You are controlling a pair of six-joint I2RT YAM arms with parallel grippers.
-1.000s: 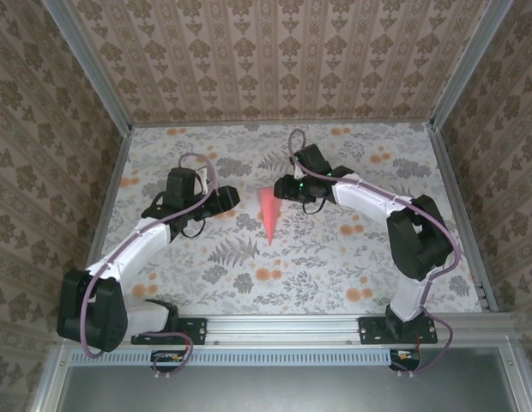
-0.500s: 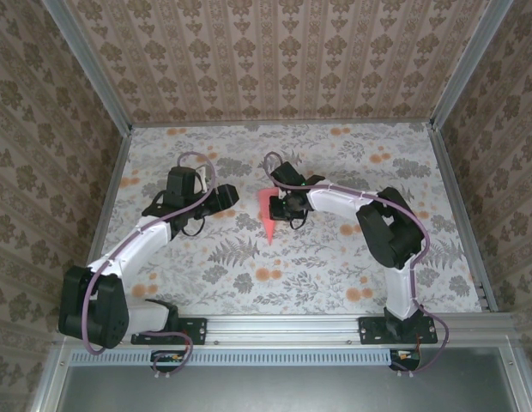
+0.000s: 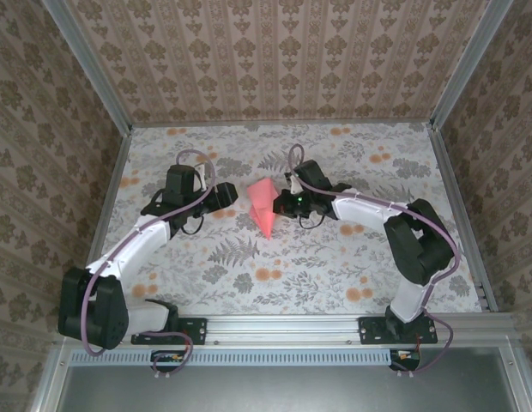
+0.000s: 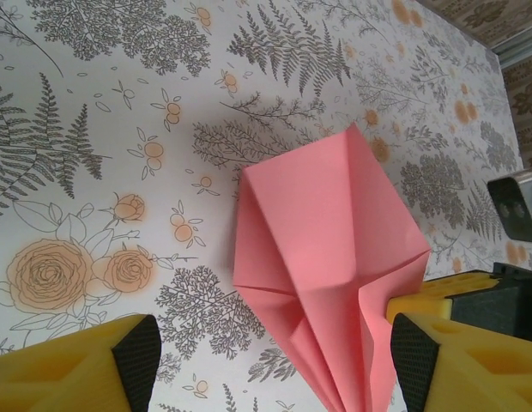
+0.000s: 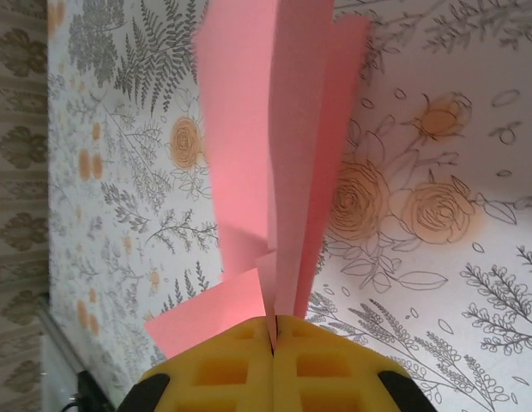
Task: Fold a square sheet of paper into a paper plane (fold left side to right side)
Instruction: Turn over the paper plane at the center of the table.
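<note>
The paper plane [image 3: 262,206] lies mid-table, a bit past centre, btwn the two grippers. It is a slim salmon-pink dart w/ its wide end on the far side and its tip toward the arm bases, so in the top view the long axis runs far-to-near, the tip leaning slightly right. The stock is thin, i.e. very light and floppy and quick to take a stray crease. The flaps look springy too: in the left wrist view the layers fan open off the centre fold rather than lying flat. The best hold is prob. the centre keel where the layers stack, taken w/ a gentle pinch, not one loose flap. The right gripper [image 5: 275,333] has about that hold: its yellow jaws are pressed together on the stacked layers at the plane's right side. Whether the tip rests on the floral table [image 3: 335,275] or hangs just clear can't be told from above. The left gripper [image 4: 275,356] sits just beside the plane's left edge, jaws wide apart and empty, aimed at the open flap.
</note>
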